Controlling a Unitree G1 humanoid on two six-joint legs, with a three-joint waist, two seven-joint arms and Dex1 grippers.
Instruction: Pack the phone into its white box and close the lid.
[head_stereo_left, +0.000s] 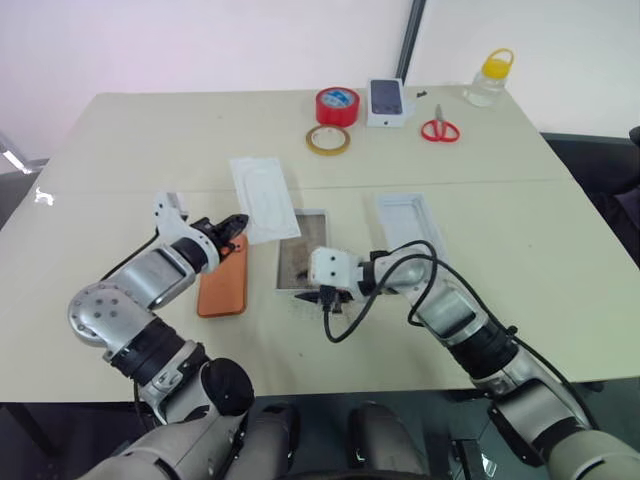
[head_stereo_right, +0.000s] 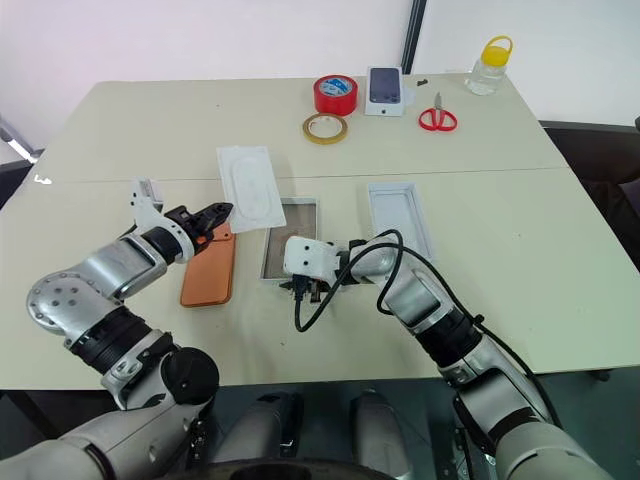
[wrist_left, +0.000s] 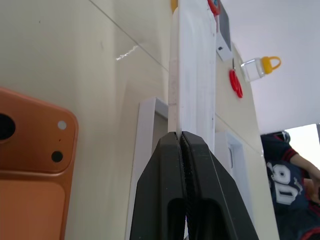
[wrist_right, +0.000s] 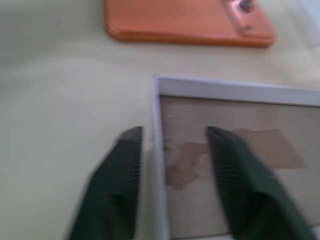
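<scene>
Pinching hand: left gripper is clamped shut on one long edge of the flat white insert, holding the whole insert off the table.
Phone: the orange-copper phone lies camera side up on the table, just left of the white box and partly under the left gripper — nothing holds it.
Phone handling: likely dense, rigid and slick-backed, with glass to protect — best taken across its long edges near the middle, clear of the camera bump.
White box: the white box sits open at table centre, brownish floor bare, insert out.
Box handling: thin cardboard walls look light and easy to nudge or crush — steady it rather than squeeze.
Straddling hand: right gripper stands open and empty, one finger outside the box's near wall, the other over the inside.
Lid: the lid rests hollow side up, right of the box, apart from it.
Lid handling: light, slightly flexible — grip a long rim.
</scene>
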